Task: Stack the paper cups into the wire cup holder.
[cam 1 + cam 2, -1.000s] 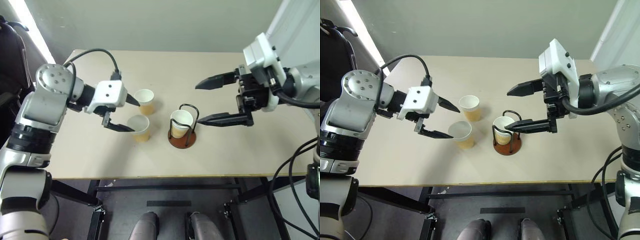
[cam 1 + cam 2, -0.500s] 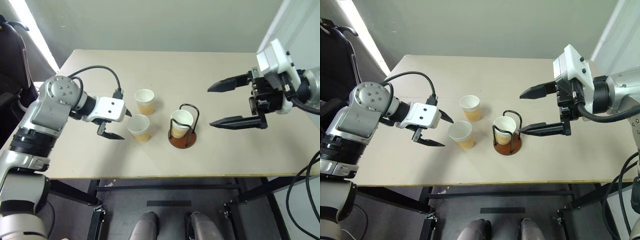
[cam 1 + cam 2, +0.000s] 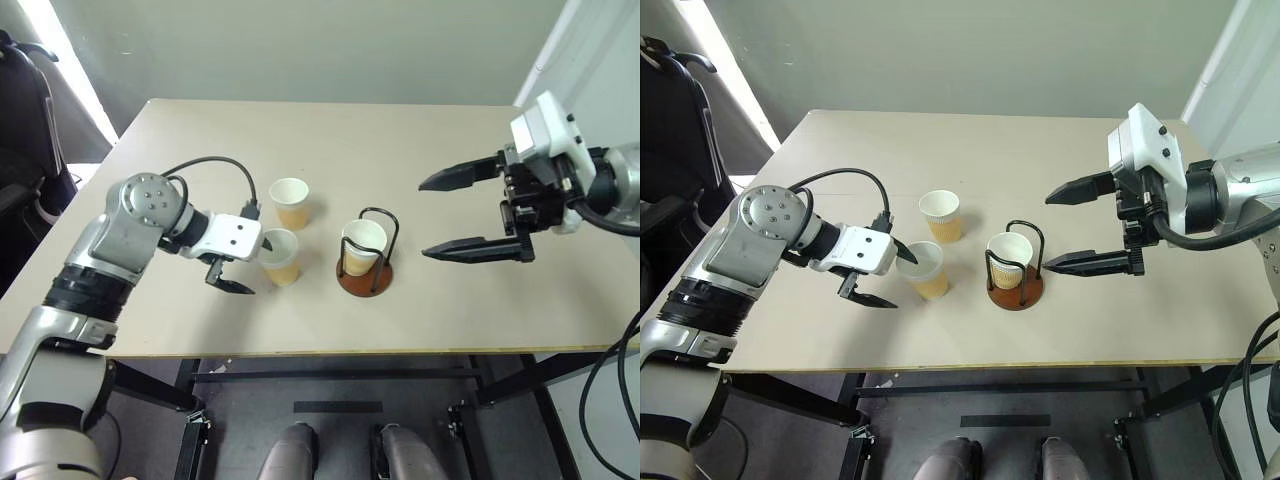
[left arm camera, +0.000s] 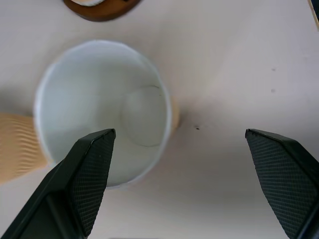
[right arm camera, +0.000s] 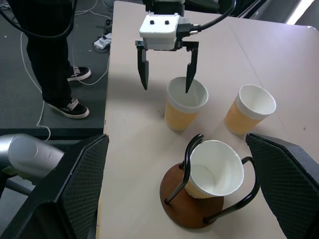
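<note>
On the table, 3 paper cups sit about midway from front to back, left of centre. 1 cup stands inside the wire cup holder; a 2nd cup stands just left of the holder, and a 3rd stands behind it, toward the back edge. A person's legs stand on the floor beyond the table's front edge.

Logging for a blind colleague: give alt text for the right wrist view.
The open left claw reaches down over a paper cup, one finger inside its rim. A second cup stands beside it; a third sits in the wire holder.
</note>
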Robot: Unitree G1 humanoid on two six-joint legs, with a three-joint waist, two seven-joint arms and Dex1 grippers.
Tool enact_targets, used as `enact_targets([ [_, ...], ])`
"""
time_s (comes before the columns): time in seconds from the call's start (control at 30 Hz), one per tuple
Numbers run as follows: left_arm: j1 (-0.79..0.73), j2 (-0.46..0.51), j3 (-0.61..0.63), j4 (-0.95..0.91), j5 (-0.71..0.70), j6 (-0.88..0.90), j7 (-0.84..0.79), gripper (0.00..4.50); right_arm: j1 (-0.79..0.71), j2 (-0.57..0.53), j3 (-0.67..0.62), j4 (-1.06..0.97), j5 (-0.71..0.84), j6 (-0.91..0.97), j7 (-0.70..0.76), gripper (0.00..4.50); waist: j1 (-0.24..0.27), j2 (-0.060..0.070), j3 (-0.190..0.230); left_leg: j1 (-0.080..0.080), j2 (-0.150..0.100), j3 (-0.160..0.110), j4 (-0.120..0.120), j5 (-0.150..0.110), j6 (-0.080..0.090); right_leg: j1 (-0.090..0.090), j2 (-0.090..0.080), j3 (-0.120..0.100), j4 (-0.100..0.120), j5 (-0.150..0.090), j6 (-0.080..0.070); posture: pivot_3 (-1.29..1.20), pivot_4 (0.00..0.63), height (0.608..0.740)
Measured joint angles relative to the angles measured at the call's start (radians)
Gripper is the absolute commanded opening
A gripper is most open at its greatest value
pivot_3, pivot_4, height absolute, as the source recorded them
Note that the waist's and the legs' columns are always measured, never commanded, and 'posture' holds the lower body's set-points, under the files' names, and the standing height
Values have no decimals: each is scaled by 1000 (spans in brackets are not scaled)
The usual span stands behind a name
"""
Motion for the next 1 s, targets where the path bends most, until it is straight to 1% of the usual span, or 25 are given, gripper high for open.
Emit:
enact_targets([
  [0.03,1,0,-2,2,1,-5,0,3578,5,0,0,-3,0,0,-1,4500,0,0,0,0,0,0,0,0,0,0,0,0,0,0,0,0,150,740],
  [0.3,2,-15,-10,28,38,-49,5,541,12,-3,0,-10,1,0,-3,4500,0,0,0,0,0,0,1,0,0,0,0,0,0,0,0,0,150,740],
  [0.33,2,-18,-10,28,39,-49,5,202,12,-3,0,-10,1,0,-3,4500,0,0,0,0,0,0,1,0,0,0,0,0,0,0,0,0,150,740],
  [0.37,1,-19,-9,27,38,-49,8,18,12,-4,0,-10,1,0,-3,4500,0,0,0,0,0,0,1,0,1,0,0,0,0,0,0,0,150,740],
  [0.73,-20,-22,-6,26,22,3,-5,18,14,-13,0,-10,0,-8,-2,4500,0,0,0,0,0,0,4,-1,1,0,0,0,2,0,0,0,150,740],
  [0.87,-96,-43,7,47,-13,63,-7,18,17,-21,0,-8,-1,-11,-2,4500,3,0,0,-2,0,0,6,-1,2,1,0,0,2,0,0,0,150,740],
  [1.0,-216,-112,63,112,-60,105,22,18,18,-21,4,-4,-8,-13,-4,4500,5,0,0,-2,0,0,7,-1,2,1,0,0,2,0,0,0,150,740],
])
